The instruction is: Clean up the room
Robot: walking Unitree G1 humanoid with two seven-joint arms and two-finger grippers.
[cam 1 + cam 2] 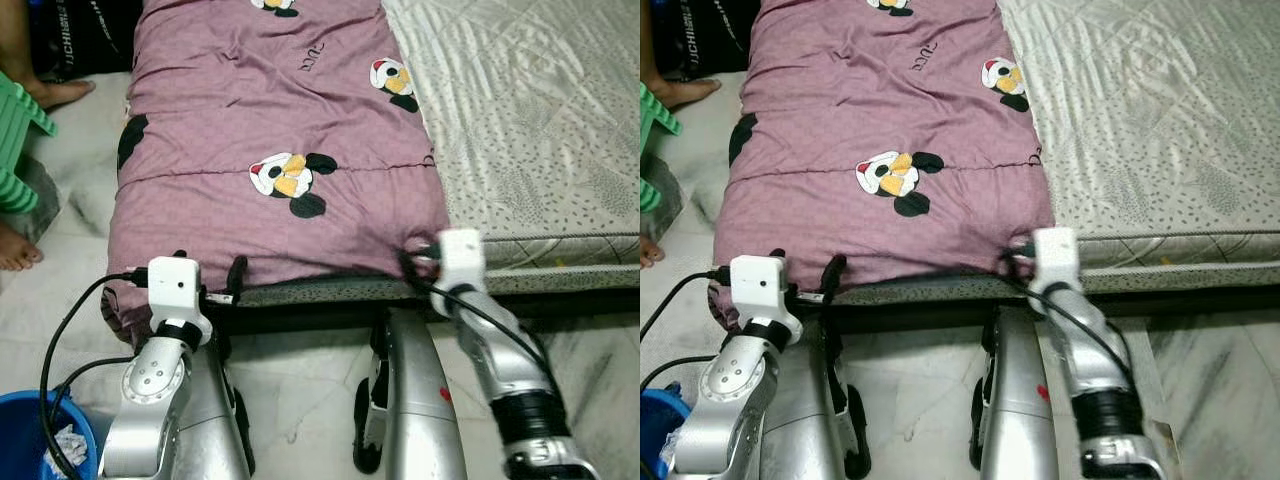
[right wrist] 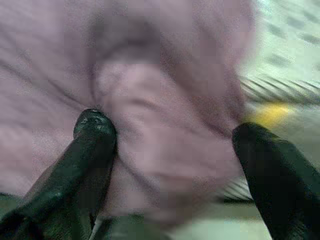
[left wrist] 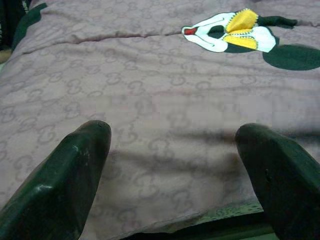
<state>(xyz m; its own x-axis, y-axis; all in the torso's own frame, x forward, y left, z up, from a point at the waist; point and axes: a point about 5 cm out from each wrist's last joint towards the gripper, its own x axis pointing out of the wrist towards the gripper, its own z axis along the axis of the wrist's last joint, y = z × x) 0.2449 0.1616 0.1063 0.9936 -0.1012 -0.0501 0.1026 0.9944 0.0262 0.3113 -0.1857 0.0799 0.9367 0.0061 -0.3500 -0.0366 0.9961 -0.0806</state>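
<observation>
A purple blanket (image 1: 270,140) printed with cartoon mice lies spread over the left part of a patterned mattress (image 1: 530,120). Its near edge hangs slightly over the bed's front. My left gripper (image 1: 208,270) is at the blanket's front left corner, open, and in the left wrist view its gripper (image 3: 175,135) hovers just over the fabric (image 3: 150,100). My right gripper (image 1: 415,258) is at the front right corner. There the right wrist view has the gripper (image 2: 175,130) open around a bunched fold of the blanket (image 2: 160,150), with one finger (image 2: 95,130) touching it.
A green plastic stool (image 1: 15,140) stands left of the bed, with a person's bare feet (image 1: 15,248) beside it. A blue bucket (image 1: 40,430) with scraps sits at my lower left. Pale tiled floor (image 1: 300,400) lies between me and the bed.
</observation>
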